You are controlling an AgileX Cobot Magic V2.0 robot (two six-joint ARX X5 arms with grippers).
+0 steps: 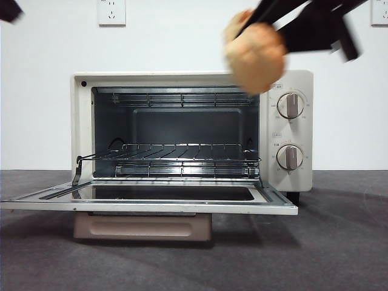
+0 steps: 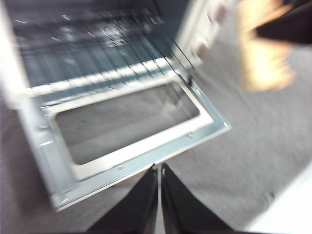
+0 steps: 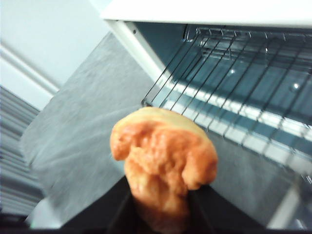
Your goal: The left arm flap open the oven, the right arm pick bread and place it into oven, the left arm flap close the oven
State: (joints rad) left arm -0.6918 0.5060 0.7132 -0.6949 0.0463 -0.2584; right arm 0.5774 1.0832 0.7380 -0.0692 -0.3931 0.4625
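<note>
The table (image 1: pixel 339 248) is covered with a dark grey, felt-like cloth and reaches back to a white wall. Two things stand directly on it — a pinkish-brown box and the oven (image 1: pixel 82 121), cream-white, on short dark feet. Its door (image 1: pixel 151 205) is folded down flat and hangs just above the cloth — a shadow lies beneath it.

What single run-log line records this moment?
oven: door open | rack: bare | right claw: holds bread aloft near knobs | left claw: shut, above door
</note>
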